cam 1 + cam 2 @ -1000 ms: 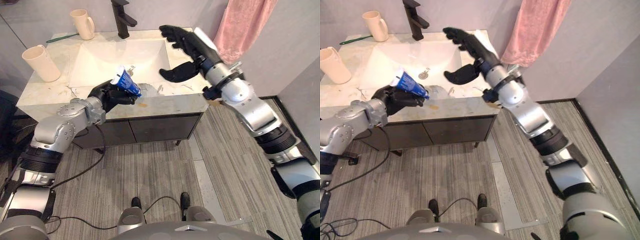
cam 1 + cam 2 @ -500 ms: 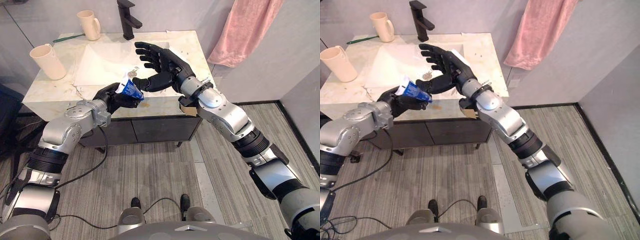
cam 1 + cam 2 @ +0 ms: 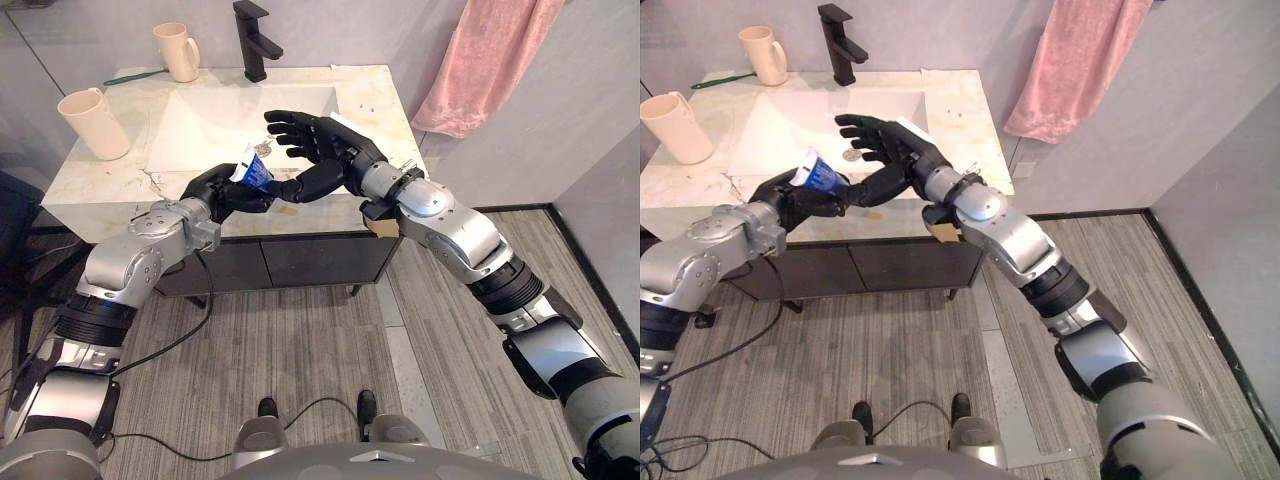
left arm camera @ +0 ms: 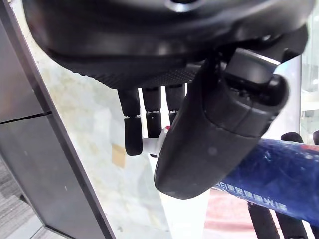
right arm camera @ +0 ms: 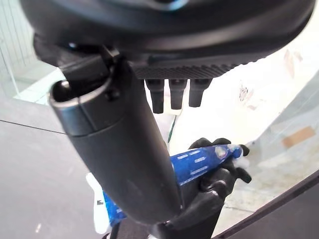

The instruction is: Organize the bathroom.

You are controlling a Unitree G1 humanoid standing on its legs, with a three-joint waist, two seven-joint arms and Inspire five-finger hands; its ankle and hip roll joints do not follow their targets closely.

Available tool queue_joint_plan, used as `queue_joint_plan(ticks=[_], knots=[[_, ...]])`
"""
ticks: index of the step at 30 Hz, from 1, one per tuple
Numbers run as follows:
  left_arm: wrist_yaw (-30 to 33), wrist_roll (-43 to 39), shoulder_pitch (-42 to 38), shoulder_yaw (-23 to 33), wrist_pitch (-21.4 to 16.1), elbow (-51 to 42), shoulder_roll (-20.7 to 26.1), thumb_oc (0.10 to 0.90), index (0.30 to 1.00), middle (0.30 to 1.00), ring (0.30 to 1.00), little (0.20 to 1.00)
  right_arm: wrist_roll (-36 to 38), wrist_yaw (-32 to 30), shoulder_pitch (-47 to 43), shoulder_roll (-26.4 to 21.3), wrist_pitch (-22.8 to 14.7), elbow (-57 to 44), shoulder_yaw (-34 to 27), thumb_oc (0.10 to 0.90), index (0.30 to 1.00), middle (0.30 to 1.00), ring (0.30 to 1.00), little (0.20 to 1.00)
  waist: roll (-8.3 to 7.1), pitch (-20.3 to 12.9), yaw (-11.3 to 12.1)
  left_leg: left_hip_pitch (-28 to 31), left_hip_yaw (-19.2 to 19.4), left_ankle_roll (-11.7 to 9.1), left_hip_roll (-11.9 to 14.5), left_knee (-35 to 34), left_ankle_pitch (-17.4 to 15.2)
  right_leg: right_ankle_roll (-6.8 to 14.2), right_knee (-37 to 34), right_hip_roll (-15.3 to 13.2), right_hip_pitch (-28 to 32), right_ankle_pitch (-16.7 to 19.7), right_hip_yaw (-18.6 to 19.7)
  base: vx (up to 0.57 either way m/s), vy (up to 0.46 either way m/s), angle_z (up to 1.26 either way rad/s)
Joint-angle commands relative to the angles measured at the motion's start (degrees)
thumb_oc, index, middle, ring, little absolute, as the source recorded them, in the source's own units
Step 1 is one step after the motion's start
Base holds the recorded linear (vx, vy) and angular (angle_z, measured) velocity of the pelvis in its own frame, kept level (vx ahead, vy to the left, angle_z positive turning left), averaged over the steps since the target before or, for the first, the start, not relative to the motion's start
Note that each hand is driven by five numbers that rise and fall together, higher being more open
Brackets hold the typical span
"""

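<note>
- Over the table (image 3: 100, 190) edge, left robot hand (image 3: 222, 192) grips the tube (image 3: 253, 172).
- Right robot hand (image 3: 318, 150) spread beside it; should close firmly on the free end before release.

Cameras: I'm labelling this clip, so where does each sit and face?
Eye views: on the head, looking down at the sink counter, both arms.
Left wrist view: on the left arm, along the left hand gripping the blue tube.
Right wrist view: on the right arm, along the open right hand.
Shared: the tube.
</note>
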Motion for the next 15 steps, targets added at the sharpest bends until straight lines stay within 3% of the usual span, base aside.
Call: queue_joint_plan(ticks=[1,15], knots=[[-0.5,-0.2,-9.4,4.4,-7.3,-1.1,1.0,0.4,0.3,0.3,0.3,0.3,-2.5,-0.2,-3.3,0.2,-3.9,-0.8,-2.2,0.8,0.9,0.9,0.9,0.9,1.92,-6.7,0.1,2.1,2.0,-0.4,5.4,3.3,-4.9,4.1,7.3,-3.9,-3.2,-11.7,2.7,0.0,0.0,0.0],[-1.8,0.7,-9.3,4.2,-7.5,0.5,0.8,0.4,0.3,0.3,0.3,0.3,2.9,0.1,-3.2,1.6,-6.1,-3.4,-4.1,0.8,0.9,0.9,0.9,0.9,2.25,-6.1,-0.3,2.4,1.9,-0.1,5.2,3.0,-4.9,4.3,7.7,-4.0,-3.4,-11.8,3.3,0.0,0.0,0.0]])
